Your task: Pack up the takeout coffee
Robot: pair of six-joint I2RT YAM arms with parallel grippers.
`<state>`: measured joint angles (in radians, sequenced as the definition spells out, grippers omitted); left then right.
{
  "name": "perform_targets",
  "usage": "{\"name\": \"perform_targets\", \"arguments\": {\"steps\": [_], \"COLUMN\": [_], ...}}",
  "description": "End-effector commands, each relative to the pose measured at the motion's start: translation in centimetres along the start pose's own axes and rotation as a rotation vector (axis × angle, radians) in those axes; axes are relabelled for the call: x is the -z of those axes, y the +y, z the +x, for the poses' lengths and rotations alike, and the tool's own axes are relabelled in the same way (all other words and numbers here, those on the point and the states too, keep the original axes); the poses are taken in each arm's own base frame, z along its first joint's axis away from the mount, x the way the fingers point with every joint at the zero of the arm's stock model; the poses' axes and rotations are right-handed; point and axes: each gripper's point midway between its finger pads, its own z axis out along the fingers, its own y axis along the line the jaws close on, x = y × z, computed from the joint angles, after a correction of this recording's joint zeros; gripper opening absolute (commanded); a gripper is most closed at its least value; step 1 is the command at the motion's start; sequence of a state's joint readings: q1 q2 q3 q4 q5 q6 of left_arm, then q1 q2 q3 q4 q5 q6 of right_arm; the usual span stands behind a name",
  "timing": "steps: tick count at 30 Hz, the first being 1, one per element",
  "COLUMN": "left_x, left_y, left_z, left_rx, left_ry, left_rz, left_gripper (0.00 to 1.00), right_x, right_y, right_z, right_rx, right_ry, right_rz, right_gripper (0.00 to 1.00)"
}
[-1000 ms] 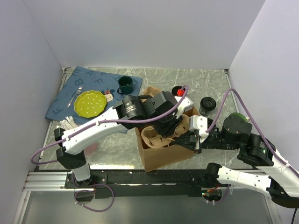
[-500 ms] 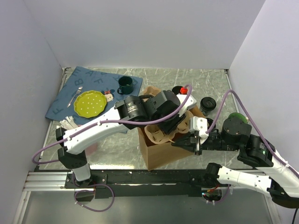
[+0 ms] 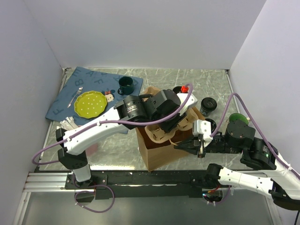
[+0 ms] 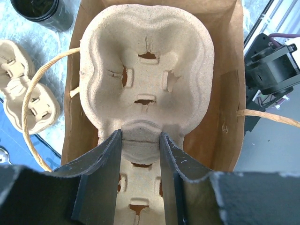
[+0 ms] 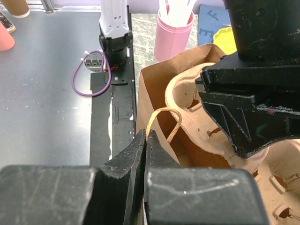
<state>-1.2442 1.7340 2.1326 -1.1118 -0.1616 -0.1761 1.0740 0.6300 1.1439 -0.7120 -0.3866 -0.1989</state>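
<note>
Paper bag (image 3: 157,158), centre of top view: kraft brown, tan twine handles. Cup carrier (image 4: 145,70): pale tan pulp, unprinted. Takeout coffee (image 3: 207,105), right of centre: black throughout. Mug (image 3: 125,85): dark green. Plate (image 3: 90,103), left: lime yellow, dimpled. Placemat (image 3: 96,78): slate blue, pale letters. Table (image 3: 201,79): grey-white marbling. Straw cup (image 5: 172,40): pink.

The table (image 3: 211,79) is viewed from high above and behind the 2 arms, facing down and toward the back wall, far enough off that the whole workspace is taken in. The left wrist view is pointed steeply down past the left gripper (image 4: 140,136), very close above the cup carrier (image 4: 145,70) and the open paper bag (image 4: 225,122). The right wrist view is aimed low along the right gripper (image 5: 146,136), across the bag's rim toward the left arm's base (image 5: 114,33). Carrier and bag are shared by all 3 views.
</note>
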Motion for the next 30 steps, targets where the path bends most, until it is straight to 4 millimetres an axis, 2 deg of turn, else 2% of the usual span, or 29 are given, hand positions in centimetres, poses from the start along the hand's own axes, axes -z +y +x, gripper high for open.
{"name": "perform_targets", "arguments": {"steps": [1, 8, 13, 17, 22, 30], "left_x": [-0.6, -2.4, -3.8, -4.3, -4.5, -5.8], "left_y": [0.2, -0.8, -0.5, 0.0, -0.7, -1.2], "left_z": [0.1, 2.0, 3.5, 3.9, 4.5, 6.8], "left_rx": [-0.009, 0.019, 0.007, -0.004, 0.019, 0.033], "left_ry": [-0.004, 0.034, 0.062, 0.079, 0.081, 0.101], "left_rz": [-0.023, -0.011, -0.042, -0.073, -0.048, -0.035], "left_gripper": [0.22, 0.21, 0.20, 0.19, 0.22, 0.22], "right_x": [0.0, 0.0, 0.2, 0.3, 0.3, -0.1], "right_y": [0.4, 0.2, 0.2, 0.1, -0.1, -0.4], "right_z": [-0.9, -0.9, -0.8, -0.7, -0.4, 0.0], "right_rx": [0.009, 0.011, 0.008, 0.005, 0.000, -0.019], "right_ry": [-0.042, -0.038, -0.039, -0.038, -0.030, -0.021], "right_rz": [-0.014, -0.006, -0.004, 0.003, 0.021, 0.032], "right_gripper": [0.00, 0.00, 0.00, 0.00, 0.00, 0.00]}}
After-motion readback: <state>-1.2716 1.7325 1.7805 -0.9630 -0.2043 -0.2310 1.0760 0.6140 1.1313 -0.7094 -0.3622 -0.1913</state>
